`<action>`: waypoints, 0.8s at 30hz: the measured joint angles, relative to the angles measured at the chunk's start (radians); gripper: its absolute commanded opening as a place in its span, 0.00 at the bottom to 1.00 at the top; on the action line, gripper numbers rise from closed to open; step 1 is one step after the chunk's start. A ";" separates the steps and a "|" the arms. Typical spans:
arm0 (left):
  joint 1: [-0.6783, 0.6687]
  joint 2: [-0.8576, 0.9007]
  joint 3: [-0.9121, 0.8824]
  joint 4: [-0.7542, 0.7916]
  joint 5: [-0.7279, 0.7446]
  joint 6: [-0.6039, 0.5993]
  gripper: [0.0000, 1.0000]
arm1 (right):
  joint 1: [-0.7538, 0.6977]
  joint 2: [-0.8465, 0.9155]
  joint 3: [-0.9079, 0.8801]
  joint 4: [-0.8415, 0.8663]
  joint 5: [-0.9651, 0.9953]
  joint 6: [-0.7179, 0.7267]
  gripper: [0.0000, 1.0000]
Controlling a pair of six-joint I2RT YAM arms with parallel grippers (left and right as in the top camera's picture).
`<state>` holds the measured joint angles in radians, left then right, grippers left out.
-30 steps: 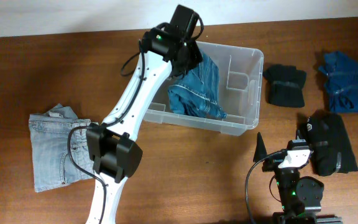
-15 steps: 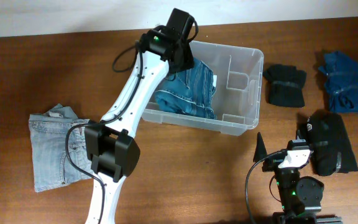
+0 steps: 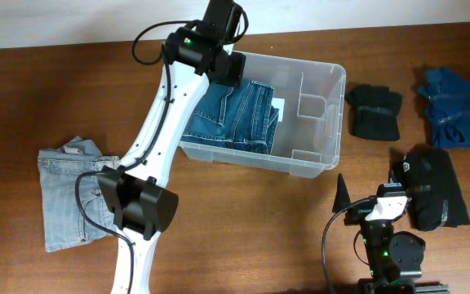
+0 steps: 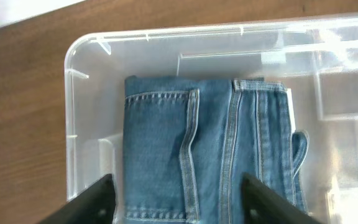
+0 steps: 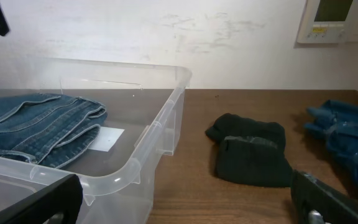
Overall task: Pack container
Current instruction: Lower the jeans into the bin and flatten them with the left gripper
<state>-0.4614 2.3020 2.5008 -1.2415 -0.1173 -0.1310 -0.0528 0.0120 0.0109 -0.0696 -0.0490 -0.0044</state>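
Container: the container (image 3: 310, 135) stood on the table (image 3: 55, 90), near its far edge.
Contents: folded blue jeans (image 3: 233, 114) lay flat in its left half.
Left pincer: the left pincer (image 4: 178, 199) hung over the jeans, jaws apart, holding nothing.
Right pincer: the right pincer (image 5: 182, 199) was wide open and empty, low at the near right.
Waiting: pale jeans (image 3: 72, 192), black clothes (image 3: 374, 113) and a blue garment (image 3: 451, 106) lay outside.
Risk: a sideways pull-out could probably snag the denim and unfold it. Loosely dropped clothes might overfill the right half.
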 measured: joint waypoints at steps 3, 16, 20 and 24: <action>-0.001 -0.002 0.000 -0.012 -0.005 0.033 0.39 | 0.000 0.000 0.000 0.000 0.000 0.001 0.98; -0.001 0.065 -0.023 -0.125 -0.008 0.060 0.36 | 0.000 0.000 0.000 0.000 0.000 0.000 0.98; -0.001 0.134 -0.053 -0.150 -0.008 0.060 0.36 | 0.000 0.000 0.000 0.000 0.000 0.000 0.98; -0.001 0.197 -0.071 -0.162 -0.008 0.059 0.37 | 0.000 0.000 0.000 0.000 0.000 0.000 0.98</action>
<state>-0.4625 2.4992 2.4302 -1.4036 -0.1253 -0.0723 -0.0528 0.0120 0.0109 -0.0696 -0.0490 -0.0044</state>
